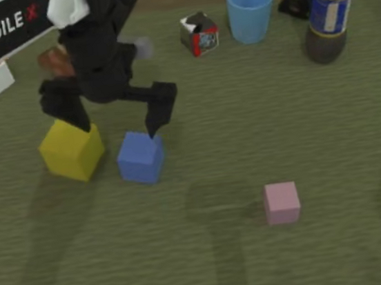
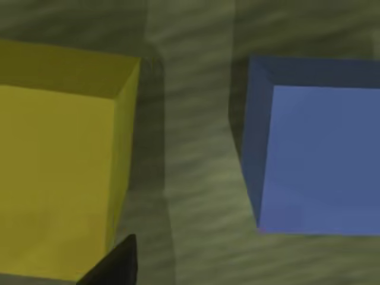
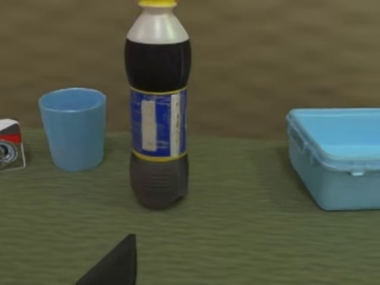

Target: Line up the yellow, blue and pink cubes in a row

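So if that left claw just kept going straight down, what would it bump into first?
Probably bare table: the left gripper hangs open, one of its fingers near the blue cube, the other by the yellow cube. Depth is unclear, so a finger might clip either.

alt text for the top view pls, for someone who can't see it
The left gripper hangs open over the gap between the yellow cube and the blue cube on a green table. The pink cube sits apart, farther right; a light-blue cup and cola bottle stand behind.

Left gripper [image 1: 116, 127] hangs spread over the gap between yellow cube [image 1: 71, 150] and blue cube [image 1: 140, 158] — pink cube [image 1: 281, 202] sits well apart, nearer right.
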Available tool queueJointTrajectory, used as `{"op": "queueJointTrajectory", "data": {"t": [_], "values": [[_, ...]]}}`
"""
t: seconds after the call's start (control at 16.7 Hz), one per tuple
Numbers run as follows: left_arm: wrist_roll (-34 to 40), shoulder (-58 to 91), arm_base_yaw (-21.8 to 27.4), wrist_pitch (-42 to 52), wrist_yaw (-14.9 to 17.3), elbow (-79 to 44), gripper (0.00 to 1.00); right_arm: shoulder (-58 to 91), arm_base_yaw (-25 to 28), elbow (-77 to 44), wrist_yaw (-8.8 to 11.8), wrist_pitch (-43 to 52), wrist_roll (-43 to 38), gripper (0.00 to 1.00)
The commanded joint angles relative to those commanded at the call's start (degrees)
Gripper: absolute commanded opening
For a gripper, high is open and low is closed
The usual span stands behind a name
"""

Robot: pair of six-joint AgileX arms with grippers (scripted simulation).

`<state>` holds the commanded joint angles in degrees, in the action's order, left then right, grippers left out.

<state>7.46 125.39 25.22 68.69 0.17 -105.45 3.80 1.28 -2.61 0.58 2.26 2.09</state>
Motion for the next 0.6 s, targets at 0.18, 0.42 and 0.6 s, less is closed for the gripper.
{"op": "queueJointTrajectory", "data": {"t": [0.18,0.42,0.6], "values": [[0.3,3.7,0.8,1.6,0.0,-4.0,1.0,-3.7,-0.7,2.5,-0.6,-2.2,-2.0,1.0],[0.4,3.8,0.8,1.7,0.0,-4.1,1.0,-3.8,-0.7,2.6,-0.6,-2.3,-2.1,1.0],[0.2,4.0,0.6,0.6,0.0,-3.2,1.0,-3.8,-0.7,2.6,-0.6,-2.3,-2.1,1.0]]}}
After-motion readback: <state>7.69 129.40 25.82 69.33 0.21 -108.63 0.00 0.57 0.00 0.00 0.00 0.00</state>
